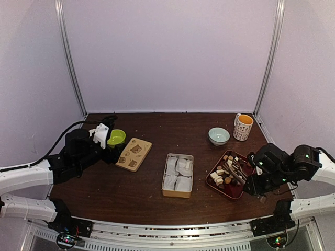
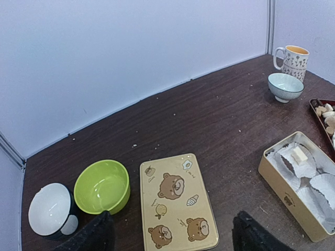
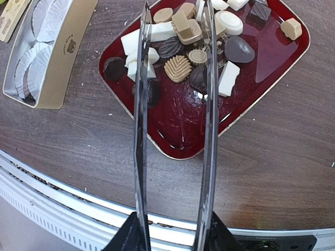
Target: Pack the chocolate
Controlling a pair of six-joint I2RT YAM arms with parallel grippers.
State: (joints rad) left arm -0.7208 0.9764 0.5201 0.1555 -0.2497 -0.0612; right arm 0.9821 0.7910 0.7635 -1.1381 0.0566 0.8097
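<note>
The chocolate lies piled in a dark red tray, as white, tan and dark pieces. My right gripper reaches over the pile on two long thin metal fingers. Its jaws stand apart, with loose pieces below the gap and nothing pinched. From above, the tray sits at the right with the right gripper over it. A tan box lined with white paper liners holds one pale piece. My left gripper hangs open above the bear lid.
A green bowl and a white bowl stand left of the lid. A pale blue bowl and a patterned mug stand at the back right. The table's front edge and rail run just below the tray.
</note>
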